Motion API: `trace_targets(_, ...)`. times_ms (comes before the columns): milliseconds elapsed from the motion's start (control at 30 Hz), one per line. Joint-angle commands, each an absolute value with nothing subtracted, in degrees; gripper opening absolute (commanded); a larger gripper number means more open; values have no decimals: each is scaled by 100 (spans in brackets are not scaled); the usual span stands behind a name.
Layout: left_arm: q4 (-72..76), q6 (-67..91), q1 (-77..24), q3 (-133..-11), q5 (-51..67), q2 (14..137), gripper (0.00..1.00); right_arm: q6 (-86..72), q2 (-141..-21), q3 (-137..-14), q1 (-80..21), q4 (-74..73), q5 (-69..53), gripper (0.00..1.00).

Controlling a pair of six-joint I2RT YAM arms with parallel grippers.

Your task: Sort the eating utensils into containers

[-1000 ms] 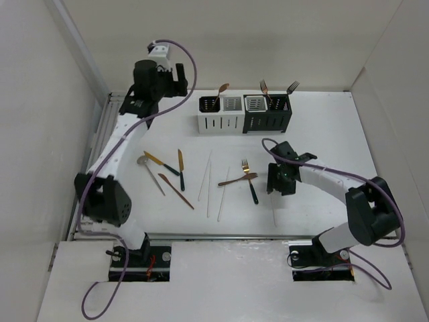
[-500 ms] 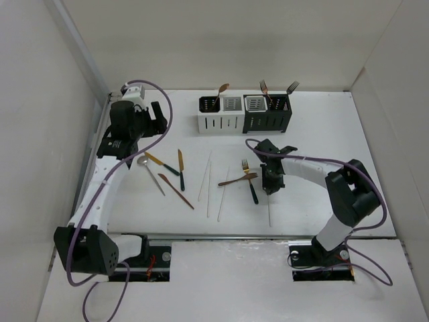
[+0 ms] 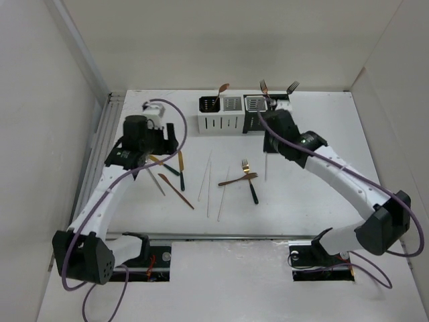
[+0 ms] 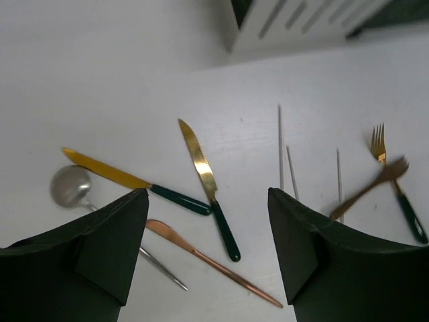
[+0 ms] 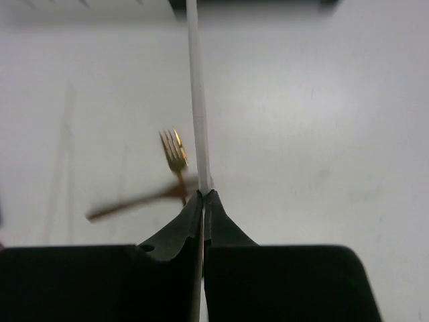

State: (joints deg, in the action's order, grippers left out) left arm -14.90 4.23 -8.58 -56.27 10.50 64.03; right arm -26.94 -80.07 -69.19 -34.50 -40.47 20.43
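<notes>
My right gripper point(image 5: 203, 197) is closed tight on a white chopstick point(image 5: 196, 100), pinching it partway along so that a long part also juts out back towards me. Seen from above, I hold it just in front of the black containers point(image 3: 251, 122), with the white containers point(image 3: 220, 122) to their left. That is a poor hold on so thin a stick (smooth, slim, and all lever). I judge it could swivel or slide between my pads when I tip it upright. A swinging free end could then strike a container rim or the forks point(image 3: 263, 86) standing there, or miss the compartment altogether. My left gripper point(image 4: 204, 196) stands wide open and holds nothing, hovering over a dark-handled gold knife point(image 4: 201, 164). Its handle lies just beside that of a second gold knife point(image 4: 110, 173), and a copper knife point(image 4: 208, 258) runs close under both. Closing there could catch two pieces together or push one askew on the table point(image 4: 134, 80).
</notes>
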Motion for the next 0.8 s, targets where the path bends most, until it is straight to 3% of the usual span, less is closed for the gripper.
trace_targets(0,-2029,-359,-1616,-5677,1451,6872,68,-1646,-7944,-7864,-3306,-2824,2987,0)
trace_targets(167,-2741,-659,-2082,-6108,1397,7777,66,-643,-9171,-9261,-2796,-708,2813,0)
trace_targets(433,-2847,-782,-2434,-6617,1705,8805,67,-308,-11556,-11424,-2065,123,2426,0)
trace_targets(567,-3023,-730,-2435,-6864,1487,9202,67,-369,-12058,-11637,-2004,176,2355,0)
trace_targets(767,-3287,-554,-1987,-6733,1354,9036,66,-1115,-11866,-10864,-2004,316,2109,0)
